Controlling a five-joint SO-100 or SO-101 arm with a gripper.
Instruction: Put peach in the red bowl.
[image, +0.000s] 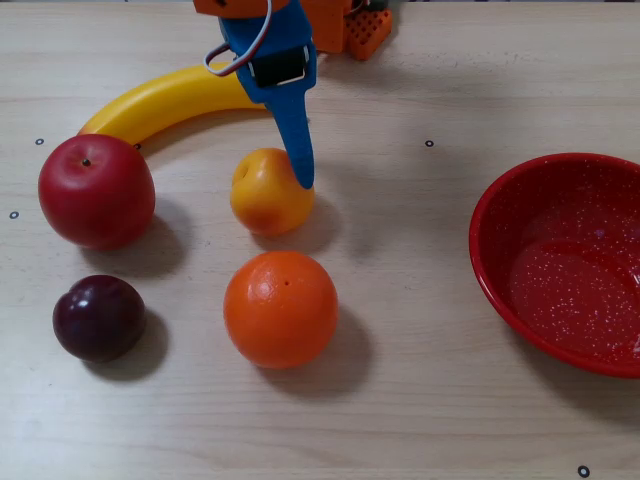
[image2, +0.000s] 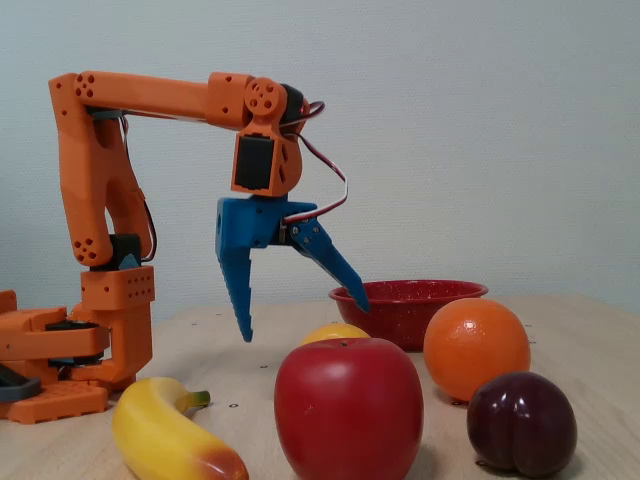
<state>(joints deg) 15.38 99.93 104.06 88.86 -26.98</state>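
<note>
The pale wood-grain tabletop (image: 430, 400) carries everything, matte and flat with small black dot marks. Largest on it is the red bowl (image: 500, 280), wide, shallow and glossy, white-speckled inside, lying at about 3 o'clock in the top-down fixed view and cut off by the frame's edge; it is empty as far as shown.

The orange arm (image2: 150, 95) reaches out from its base and carries the blue end effector (image2: 300, 322), whose two tapered, hard plastic jaws stand wide apart and hold nothing.

A long smooth yellow banana (image: 160, 100) curves at about 11 o'clock. The red apple (image: 96, 190) sits at 9 o'clock, shiny and round. The orange (image: 280, 308) lies near the middle, evenly deep orange and dimpled.

The peach (image: 265, 195) rests on the tabletop just at 12 o'clock from the orange, well apart from the bowl. It is round, smooth, yellow-orange with a reddish blush, so it has no long axis to align with. It lies directly below the end effector: from above one blue jaw tip overlaps its upper right edge, while the side fixed view shows the tips above it, one to each side. The coming move looks like a straight descent. Whether the tip touches the fruit, I cannot tell.

Smallest is the dark purple plum (image: 98, 317) at 8 o'clock, glossy.
</note>
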